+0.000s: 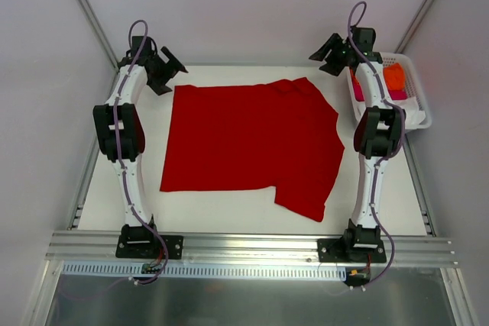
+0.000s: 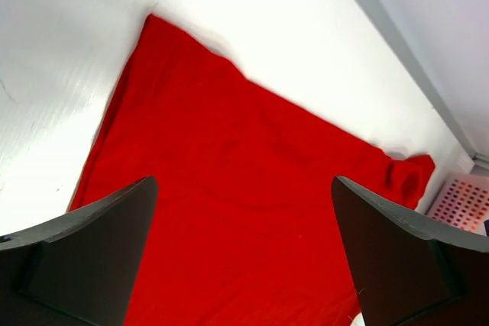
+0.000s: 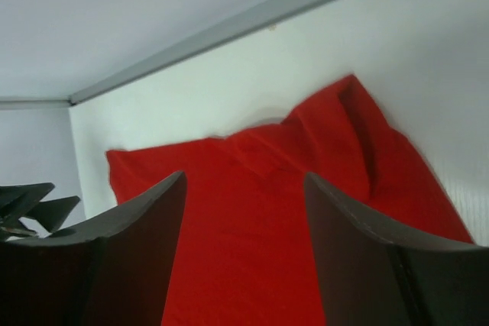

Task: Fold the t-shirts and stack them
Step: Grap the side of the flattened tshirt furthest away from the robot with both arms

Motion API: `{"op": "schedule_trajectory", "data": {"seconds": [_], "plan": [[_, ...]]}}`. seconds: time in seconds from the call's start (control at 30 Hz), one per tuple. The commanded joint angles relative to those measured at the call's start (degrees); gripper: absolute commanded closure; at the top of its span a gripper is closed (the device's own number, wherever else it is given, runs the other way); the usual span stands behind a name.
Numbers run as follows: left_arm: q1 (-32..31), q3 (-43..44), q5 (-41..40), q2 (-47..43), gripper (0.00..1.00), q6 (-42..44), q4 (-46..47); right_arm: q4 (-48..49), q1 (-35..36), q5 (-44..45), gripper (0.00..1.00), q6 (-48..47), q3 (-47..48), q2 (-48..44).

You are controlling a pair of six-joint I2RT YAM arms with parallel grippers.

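A deep red t-shirt (image 1: 248,143) lies spread flat on the white table, one short sleeve hanging toward the near right. It partly fills the left wrist view (image 2: 244,211) and the right wrist view (image 3: 260,211). My left gripper (image 1: 166,68) is open and empty, raised above the shirt's far left corner. My right gripper (image 1: 330,53) is open and empty, raised above the shirt's far right corner. An orange shirt (image 1: 395,75), a magenta pink shirt (image 1: 359,91) and a white shirt (image 1: 412,106) lie in the basket.
A white plastic lattice basket (image 1: 419,89) stands at the far right edge of the table, beside the right arm; its corner shows in the left wrist view (image 2: 466,202). Metal frame rails run along the table's edges and back wall.
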Motion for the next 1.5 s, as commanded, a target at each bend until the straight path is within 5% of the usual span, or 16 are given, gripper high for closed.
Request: {"op": "schedule_trajectory", "data": {"seconds": [0.0,0.3,0.87,1.47], "plan": [[-0.7,-1.5,-3.1,-0.9,0.01,0.0,-0.2,-7.0,1.3,3.6,0.34,-3.0,1.8,2.1],[-1.6,-1.0,-9.7,0.8,0.01,2.9,-7.1,-16.5,5.3,11.8,0.36,-8.1,3.0,3.7],[-2.3,8.8,-13.5,7.5,0.01,6.6,-7.4,-17.1,6.5,22.1,0.36,-14.0,4.1,2.3],[-1.9,21.0,-11.2,17.8,0.01,6.6,-5.6,-9.9,6.4,16.0,0.34,-9.2,4.8,7.8]]}}
